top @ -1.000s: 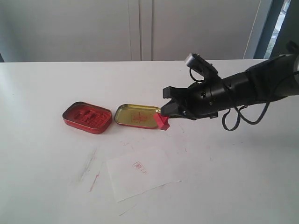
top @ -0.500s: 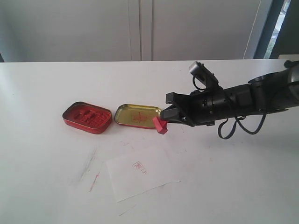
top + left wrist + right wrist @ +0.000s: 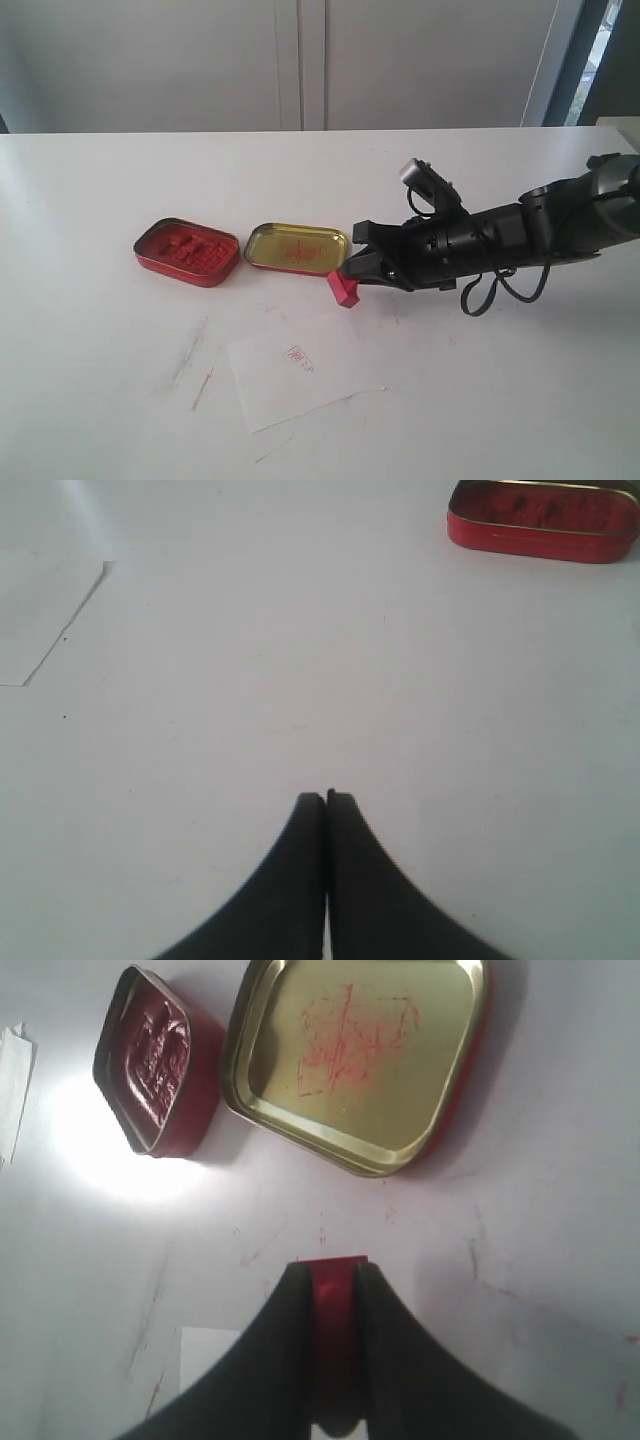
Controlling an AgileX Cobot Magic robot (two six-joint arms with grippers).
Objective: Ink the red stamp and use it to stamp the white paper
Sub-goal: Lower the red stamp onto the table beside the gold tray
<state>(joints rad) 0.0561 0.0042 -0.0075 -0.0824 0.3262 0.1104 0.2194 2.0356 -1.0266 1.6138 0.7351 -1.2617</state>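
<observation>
A: What is to be noted at the far left?

B: The left gripper (image 3: 326, 800) is seen only by its own wrist camera. Its jaws are pressed together with nothing between them, above bare table (image 3: 100, 180). The ink tin (image 3: 187, 252) is found at nine o'clock of the gold lid (image 3: 296, 248), close beside it. Its red pad is uncovered.

A: And the table below the tin?

B: Red smears (image 3: 200, 365) are seen at six o'clock of the tin. Red scribbles are also seen inside the lid.

A: Where is the paper placed?

B: The white paper (image 3: 305, 368) lies flat at six o'clock of the lid, a little skewed. One small red print (image 3: 298, 360) is carried near its middle.

A: And the stamp?

B: The red stamp (image 3: 343, 288) is held at five o'clock of the lid, just off its corner, tilted. It is clamped by its handle between the narrowed jaws of the right gripper (image 3: 358, 272), whose arm reaches in from three o'clock. Whether the table is touched cannot be told.

A: How much is judged done?

B: The stamp is picked up and the pad laid open. With one print on the sheet, a stamping may be counted as made. Whether the stamp face is inked cannot be seen. If not, a press on the pad at nine o'clock is left, then a press on the paper.
</observation>
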